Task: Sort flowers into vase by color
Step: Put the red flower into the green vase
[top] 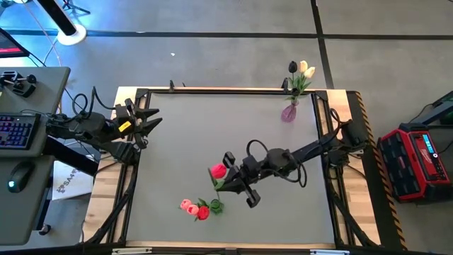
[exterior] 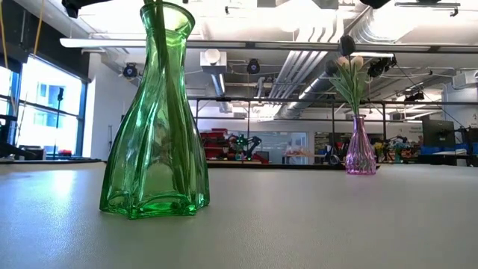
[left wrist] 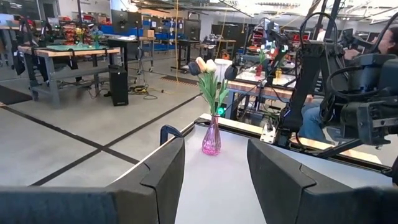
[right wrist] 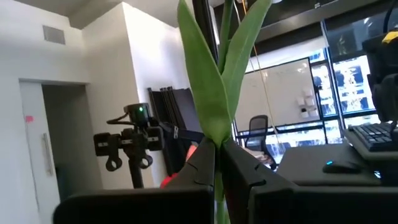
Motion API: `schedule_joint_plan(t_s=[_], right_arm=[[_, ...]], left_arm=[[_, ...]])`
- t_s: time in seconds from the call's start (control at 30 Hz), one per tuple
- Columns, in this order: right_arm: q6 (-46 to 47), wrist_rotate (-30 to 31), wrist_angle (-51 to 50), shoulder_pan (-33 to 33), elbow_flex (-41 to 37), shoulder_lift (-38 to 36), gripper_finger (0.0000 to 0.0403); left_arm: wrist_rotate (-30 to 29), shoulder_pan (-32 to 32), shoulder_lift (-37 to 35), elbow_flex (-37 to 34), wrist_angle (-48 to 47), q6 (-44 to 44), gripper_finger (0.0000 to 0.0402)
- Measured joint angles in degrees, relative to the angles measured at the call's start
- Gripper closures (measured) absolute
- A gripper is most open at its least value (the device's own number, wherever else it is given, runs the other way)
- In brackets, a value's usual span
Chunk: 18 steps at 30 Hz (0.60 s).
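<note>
My right gripper [top: 225,177] is shut on a red tulip [top: 218,171] over the table's middle, toward the near side. Just nearer stands a green glass vase [exterior: 157,142] with pink and red tulips [top: 196,209] in it. A purple vase [top: 289,112] at the far right corner holds cream and near-black tulips [top: 302,69]. My left gripper [top: 152,119] waits open at the far left edge, pointing level across the table. My right gripper pinches the tulip's stem between its two fingers, where the long green leaves wrap it [right wrist: 216,134]. The fingers come from the table's right, slanting a little upward, and lie across the stem. The tulip stands roughly upright, its head [top: 218,171] above the fingers. Its lower end is hidden.
The grey tabletop [top: 177,149] lies bare between the two vases and toward the left arm. A black frame rail [top: 233,91] runs round the table's edge. Off the table are a desk with a keyboard [top: 15,131] at the left and a red case [top: 417,159] at the right.
</note>
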Motion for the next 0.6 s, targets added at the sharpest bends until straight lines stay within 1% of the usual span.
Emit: schedule_joint_plan(t_s=[0.23, 0.5, 0.6], right_arm=[[-1.51, 0.31, -2.95, 0.0, 0.07, 0.13, 0.0403], [0.47, 0.5, 3.6, 0.0, 0.13, 4.23, 0.0403], [1.51, 0.5, 4.63, 0.0, 0.15, 5.83, 0.0403]], left_arm=[[0.0, 0.0, 0.0, -0.01, -0.01, 0.0, 0.0238], [0.0, -0.02, 0.0, -0.01, -0.01, 0.0, 0.0238], [0.0, 0.0, 0.02, -0.01, -0.01, 0.0, 0.0238]])
